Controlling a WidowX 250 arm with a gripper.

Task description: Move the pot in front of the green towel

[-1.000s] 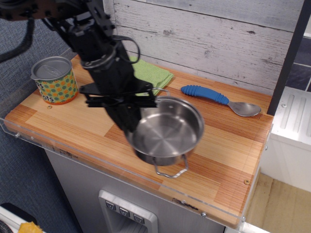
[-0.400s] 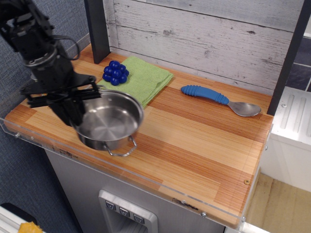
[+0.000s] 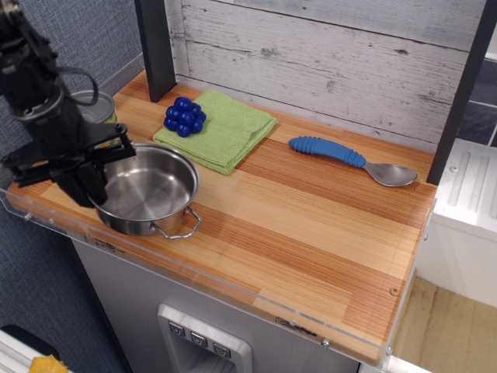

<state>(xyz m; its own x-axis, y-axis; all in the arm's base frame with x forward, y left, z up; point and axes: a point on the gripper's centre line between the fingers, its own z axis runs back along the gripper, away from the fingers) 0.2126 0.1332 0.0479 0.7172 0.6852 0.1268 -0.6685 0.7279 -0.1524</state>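
The shiny steel pot [image 3: 147, 190] sits at the front left of the wooden counter, one wire loop handle pointing toward the front. The folded light-green towel [image 3: 225, 128] lies just behind and to the right of it, with a blue grape cluster [image 3: 184, 116] on its left end. My gripper [image 3: 87, 185] is at the pot's left rim, with its black fingers [image 3: 78, 186] clamped on the rim. The arm covers the pot's left edge.
The lidded can [image 3: 95, 106] with dots stands behind my arm at the far left, mostly hidden. A blue-handled spoon [image 3: 349, 159] lies at the back right. A dark post [image 3: 155, 47] stands at the back wall. The counter's front edge [image 3: 233, 284] is close to the pot.
My gripper has carried the pot from the counter's middle leftward to the front left, in front of the towel, and lowered it toward the counter.
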